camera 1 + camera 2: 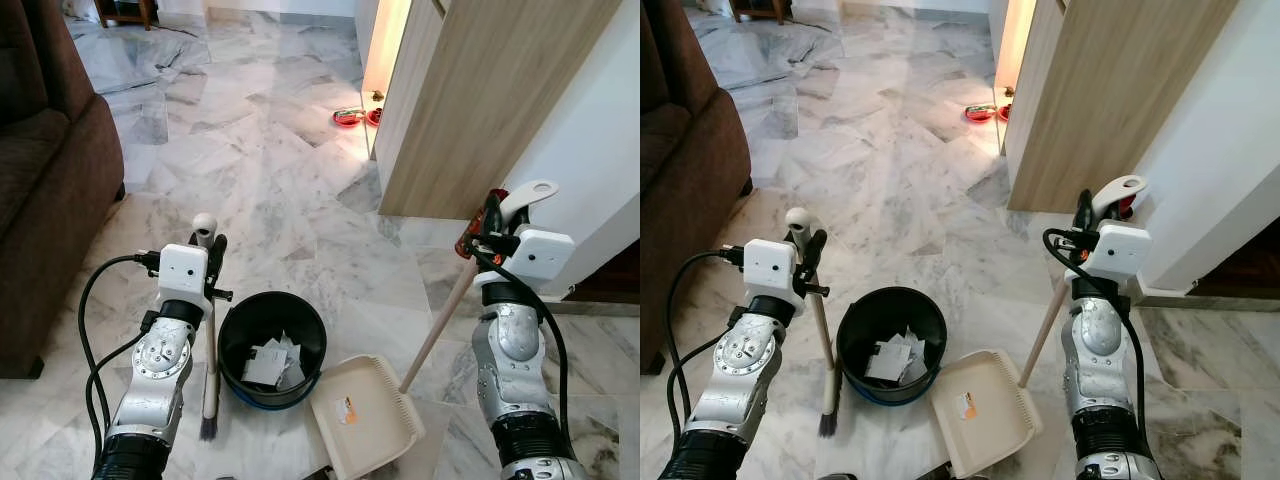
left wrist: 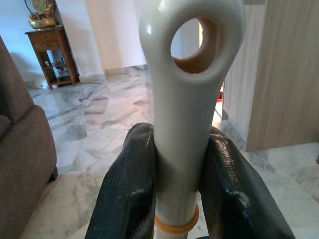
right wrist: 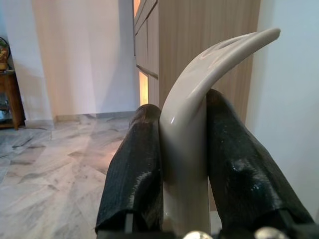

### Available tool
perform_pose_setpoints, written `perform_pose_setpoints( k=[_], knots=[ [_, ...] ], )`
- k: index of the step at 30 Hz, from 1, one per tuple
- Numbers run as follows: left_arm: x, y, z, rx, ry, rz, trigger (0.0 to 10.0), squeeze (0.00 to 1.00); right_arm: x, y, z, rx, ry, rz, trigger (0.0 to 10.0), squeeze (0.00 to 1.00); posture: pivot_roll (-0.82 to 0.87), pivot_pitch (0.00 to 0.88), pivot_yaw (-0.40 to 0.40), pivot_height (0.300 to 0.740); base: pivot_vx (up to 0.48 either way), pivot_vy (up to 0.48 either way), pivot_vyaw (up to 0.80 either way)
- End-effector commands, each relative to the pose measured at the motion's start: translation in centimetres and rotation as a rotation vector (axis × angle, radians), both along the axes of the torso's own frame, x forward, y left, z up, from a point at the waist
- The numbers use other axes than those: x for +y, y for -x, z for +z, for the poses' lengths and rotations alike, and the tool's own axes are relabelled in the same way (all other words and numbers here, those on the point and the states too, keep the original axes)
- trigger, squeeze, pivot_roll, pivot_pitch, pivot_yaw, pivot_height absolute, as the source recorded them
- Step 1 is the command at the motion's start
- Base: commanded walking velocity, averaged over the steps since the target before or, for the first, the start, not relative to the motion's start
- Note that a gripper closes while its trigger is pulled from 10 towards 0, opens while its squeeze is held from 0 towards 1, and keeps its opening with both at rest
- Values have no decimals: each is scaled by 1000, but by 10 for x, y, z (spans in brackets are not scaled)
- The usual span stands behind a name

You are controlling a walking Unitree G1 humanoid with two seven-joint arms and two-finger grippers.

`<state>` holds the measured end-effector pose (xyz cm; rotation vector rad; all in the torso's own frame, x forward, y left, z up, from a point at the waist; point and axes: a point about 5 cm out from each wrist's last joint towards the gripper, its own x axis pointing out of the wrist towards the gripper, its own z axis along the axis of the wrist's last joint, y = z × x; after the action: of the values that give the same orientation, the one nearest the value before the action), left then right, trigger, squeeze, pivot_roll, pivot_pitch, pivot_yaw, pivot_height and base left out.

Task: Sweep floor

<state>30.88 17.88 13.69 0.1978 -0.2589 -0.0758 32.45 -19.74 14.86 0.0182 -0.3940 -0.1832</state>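
Left end effector (image 2: 174,199) grips the broom (image 1: 210,370); right end effector (image 3: 184,189) grips the dustpan (image 1: 365,415), which could knock over the bin (image 1: 272,345) at its 9 o'clock.

Black bin (image 1: 272,345), cream dustpan (image 1: 365,415), grey-veined floor (image 1: 260,150)

A small broom (image 1: 210,345) stands nearly upright on the marble floor (image 1: 270,190), its dark bristles touching the tiles just left of a black bin (image 1: 272,348); its cream handle ends in a loop. A beige dustpan (image 1: 365,415) lies flat on the floor just right of the bin, its long wooden pole slanting up and rightward to a curved cream grip. Crumpled white paper scraps (image 1: 272,362) lie inside the bin.
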Motion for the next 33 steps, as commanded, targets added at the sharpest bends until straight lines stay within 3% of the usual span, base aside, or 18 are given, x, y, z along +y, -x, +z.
perform_pose_setpoints(
  k=[1,6,33],
  knots=[
    [-7,0,12,-51,11,-30,10000,0,0,0,5,-25,-13,2,10000,0,216,137,-88,740,0,0,0],
    [-7,-1,13,-54,9,-29,10000,0,1,-1,5,-21,-14,7,10000,0,216,141,-85,740,0,0,0],
    [-7,-2,13,-54,10,-19,10000,0,2,-1,8,-25,-1,22,10000,0,200,155,-95,740,-272,0,0]
  ],
)
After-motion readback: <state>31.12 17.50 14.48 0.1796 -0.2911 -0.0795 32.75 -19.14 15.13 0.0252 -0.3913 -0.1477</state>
